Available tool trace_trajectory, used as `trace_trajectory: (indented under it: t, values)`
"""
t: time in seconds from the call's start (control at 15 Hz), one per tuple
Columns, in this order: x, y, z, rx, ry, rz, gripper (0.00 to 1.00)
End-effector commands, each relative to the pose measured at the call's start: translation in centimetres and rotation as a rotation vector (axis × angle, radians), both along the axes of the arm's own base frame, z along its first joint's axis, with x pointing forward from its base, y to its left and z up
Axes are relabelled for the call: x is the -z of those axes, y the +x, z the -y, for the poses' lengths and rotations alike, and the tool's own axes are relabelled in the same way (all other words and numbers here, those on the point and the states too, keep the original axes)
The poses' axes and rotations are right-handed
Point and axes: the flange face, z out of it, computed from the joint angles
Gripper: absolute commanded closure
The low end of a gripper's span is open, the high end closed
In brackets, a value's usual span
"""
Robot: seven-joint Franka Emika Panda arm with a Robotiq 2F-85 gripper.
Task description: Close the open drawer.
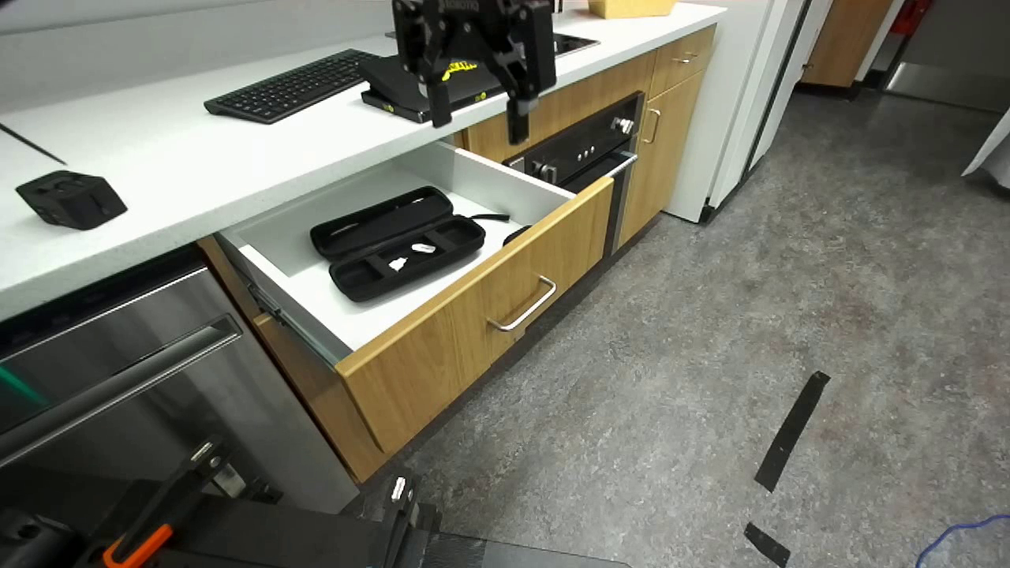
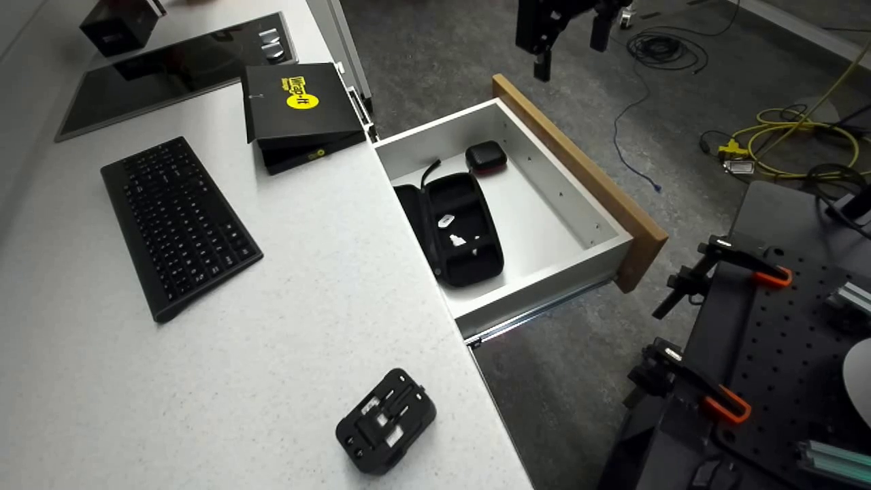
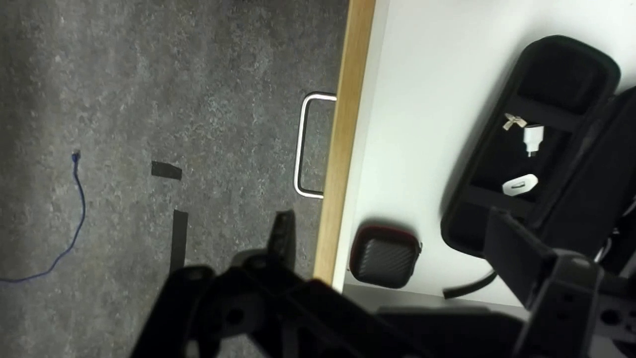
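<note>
The drawer (image 1: 430, 379) stands pulled out from under the counter; its oak front also shows in an exterior view (image 2: 578, 178) and in the wrist view (image 3: 343, 144). Its silver bar handle (image 1: 527, 312) is on the outer face and shows in the wrist view (image 3: 299, 144). Inside lie an open long black case (image 2: 469, 224) and a small black case (image 3: 385, 256). My gripper (image 1: 479, 118) is open and empty, above the drawer and apart from it. In the wrist view the fingers (image 3: 391, 221) appear on either side of the drawer's front edge, one over the floor, one over the inside.
The white countertop (image 2: 292, 381) holds a keyboard (image 2: 180, 224), a black box (image 2: 306, 102) overhanging its edge, and a black adapter (image 2: 386, 420). A stainless steel appliance (image 1: 237, 394) and a black oven (image 1: 584, 150) flank the drawer. A dark table (image 2: 782, 340) with clamps faces the drawer front.
</note>
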Motion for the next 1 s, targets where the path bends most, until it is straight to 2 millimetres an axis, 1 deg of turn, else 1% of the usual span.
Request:
trace_trajectory:
  t: [0.0, 0.07, 0.13, 0.27, 0.53, 0.67, 0.93]
  values:
    - [2.8, 1.4, 2.8, 0.068, 0.07, -0.009, 0.0]
    - [2.6, 1.3, 2.7, 0.071, 0.132, -0.015, 0.0]
    - [2.9, 0.6, 2.0, 0.064, 0.067, -0.024, 0.0]
    - [3.3, 1.0, 2.5, 0.072, 0.101, -0.019, 0.0]
    - [3.0, 1.2, 2.5, 0.073, 0.104, -0.013, 0.0]
    - [5.3, 1.6, 3.6, 0.115, 0.047, -0.007, 0.0]
    - [10.0, 1.7, 7.2, 0.209, -0.035, -0.007, 0.0]
